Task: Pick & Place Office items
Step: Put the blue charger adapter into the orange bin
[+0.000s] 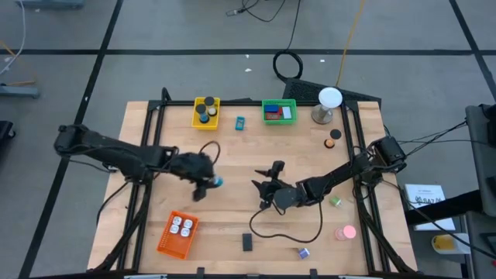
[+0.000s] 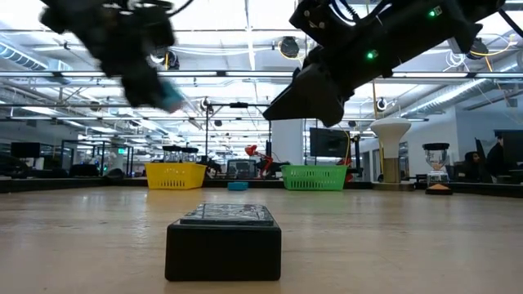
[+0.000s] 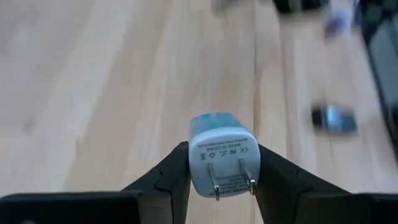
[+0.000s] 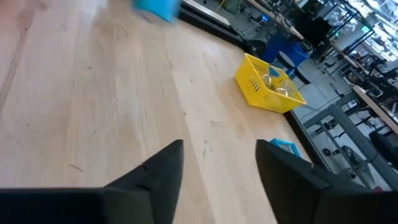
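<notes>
My left gripper (image 1: 209, 184) hovers above the table's middle left, shut on a small white charger plug with a cyan end (image 3: 221, 155); the same plug shows cyan in the high view (image 1: 218, 182) and in the low view (image 2: 167, 94). My right gripper (image 1: 266, 180) hangs open over the table's centre, with nothing between its fingers (image 4: 219, 146). Other office items lie about: a black block (image 1: 247, 242) flat on the near table, a purple clip (image 1: 304, 253), a pink round piece (image 1: 346, 232), a green clip (image 1: 336, 201) and a cyan clip (image 1: 240, 122). My left gripper pinches the charger plug by its two opposite side faces (image 3: 193, 163), one finger (image 3: 168, 180) on each side. The two metal prongs (image 3: 214, 186) point back toward the wrist and the cyan end points away. The plug is lifted clear of the table.
Along the far edge stand a yellow basket (image 1: 206, 111) with dark discs, a green basket (image 1: 279, 111) with red and blue blocks, and a white funnel-shaped top on a metal base. An orange basket (image 1: 178, 234) sits near left. A small hourglass stands far right.
</notes>
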### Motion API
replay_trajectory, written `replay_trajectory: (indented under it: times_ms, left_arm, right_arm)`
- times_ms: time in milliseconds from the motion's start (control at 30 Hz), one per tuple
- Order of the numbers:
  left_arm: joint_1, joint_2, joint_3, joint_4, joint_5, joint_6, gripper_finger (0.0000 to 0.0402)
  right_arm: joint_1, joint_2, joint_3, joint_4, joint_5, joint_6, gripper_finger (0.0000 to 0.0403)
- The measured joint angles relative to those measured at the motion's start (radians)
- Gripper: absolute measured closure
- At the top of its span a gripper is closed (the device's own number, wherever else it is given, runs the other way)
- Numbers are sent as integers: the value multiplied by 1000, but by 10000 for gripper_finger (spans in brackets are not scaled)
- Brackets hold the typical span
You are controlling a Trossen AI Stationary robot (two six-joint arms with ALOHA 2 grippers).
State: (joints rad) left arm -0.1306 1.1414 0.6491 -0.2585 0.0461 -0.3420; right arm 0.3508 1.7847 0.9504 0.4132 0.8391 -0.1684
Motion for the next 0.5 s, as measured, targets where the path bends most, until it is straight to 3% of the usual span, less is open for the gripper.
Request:
replay_trajectory:
  times_ms: [233,500]
  left_arm:
    - [-211,-100,9,-266,-48,-124,261]
    - [-522,-64,198,-545,-192,-221,260]
  right_arm:
    - [5,0,0,-11,-2,26,307]
    - [8,-8,0,-147,-5,87,383]
